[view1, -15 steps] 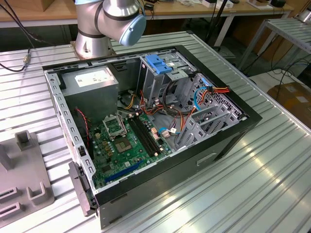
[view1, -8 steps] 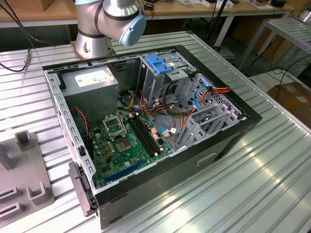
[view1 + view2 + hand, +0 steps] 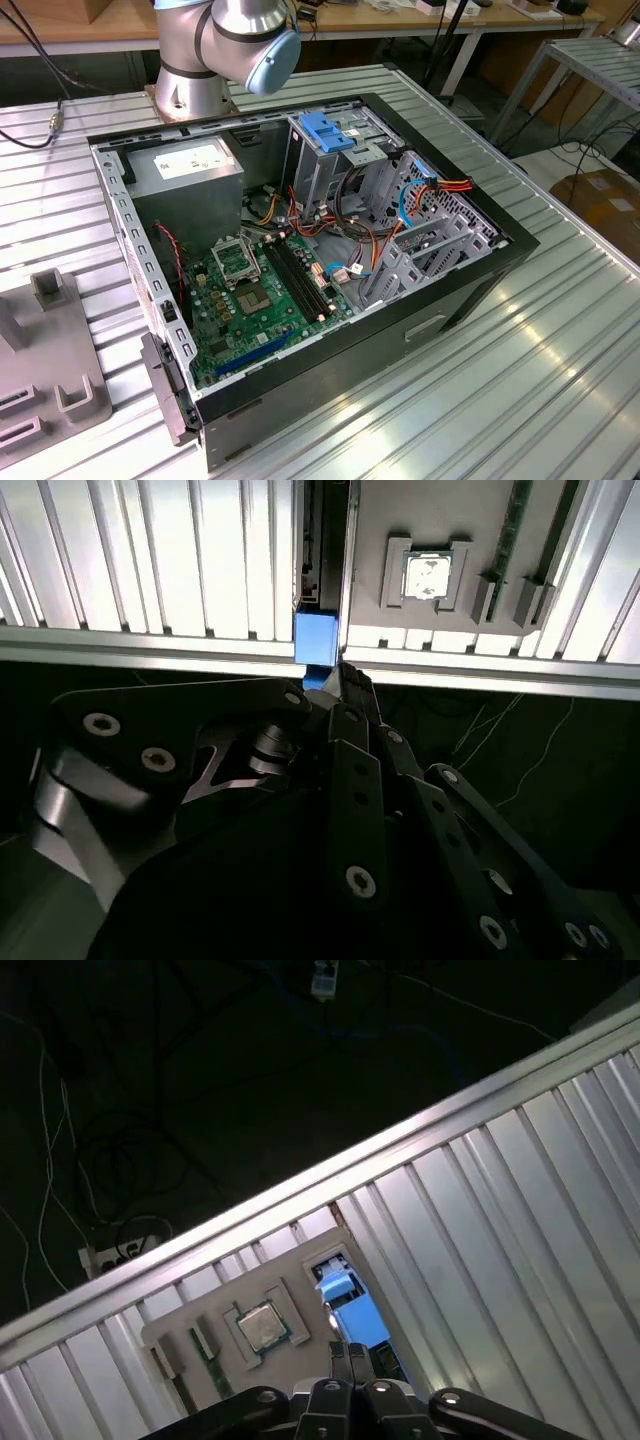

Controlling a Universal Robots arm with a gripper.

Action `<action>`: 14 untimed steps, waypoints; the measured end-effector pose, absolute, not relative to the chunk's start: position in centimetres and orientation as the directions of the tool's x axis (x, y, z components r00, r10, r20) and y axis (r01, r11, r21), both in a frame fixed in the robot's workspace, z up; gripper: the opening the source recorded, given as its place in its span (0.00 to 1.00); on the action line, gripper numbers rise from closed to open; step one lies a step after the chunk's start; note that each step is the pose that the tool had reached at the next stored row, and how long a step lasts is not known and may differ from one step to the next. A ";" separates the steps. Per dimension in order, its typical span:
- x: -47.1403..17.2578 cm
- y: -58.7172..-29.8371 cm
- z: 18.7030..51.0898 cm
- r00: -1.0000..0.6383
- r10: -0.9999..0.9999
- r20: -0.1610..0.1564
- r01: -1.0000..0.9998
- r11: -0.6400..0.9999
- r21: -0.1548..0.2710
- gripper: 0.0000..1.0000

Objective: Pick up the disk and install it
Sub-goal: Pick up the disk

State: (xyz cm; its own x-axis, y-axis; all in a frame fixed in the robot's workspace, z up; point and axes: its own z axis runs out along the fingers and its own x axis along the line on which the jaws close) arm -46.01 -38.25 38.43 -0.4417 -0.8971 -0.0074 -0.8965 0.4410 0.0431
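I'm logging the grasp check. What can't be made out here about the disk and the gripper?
- Disk: body past its blue end hidden by the gripper and grey fixture, both wrist views.
- Grip on it: contact spot covered by the gripper's linkage, second wrist view.
- Arm: cut off by the exterior view's top edge.

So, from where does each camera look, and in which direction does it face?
Exterior view: off the arm, looking down on the open computer case on the ribbed table; arm joints show.
First wrist view: on the arm, looking past the gripper at the disk.
Second wrist view: behind the gripper, facing the disk.
Both wrist views share disk, chip and grey plate.
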 end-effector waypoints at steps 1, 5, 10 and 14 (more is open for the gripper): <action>-46.0 -38.2 38.4 -0.424 -0.906 -0.007 -0.905 0.423 0.043 0.10; -46.0 -38.2 38.3 -0.347 -0.938 -0.008 -0.937 0.346 0.043 0.10; -46.0 -38.2 38.2 -0.267 -0.964 -0.008 -0.963 0.266 0.041 0.10; -46.0 -38.2 38.0 -0.228 -0.974 -0.011 -0.974 0.227 0.023 0.17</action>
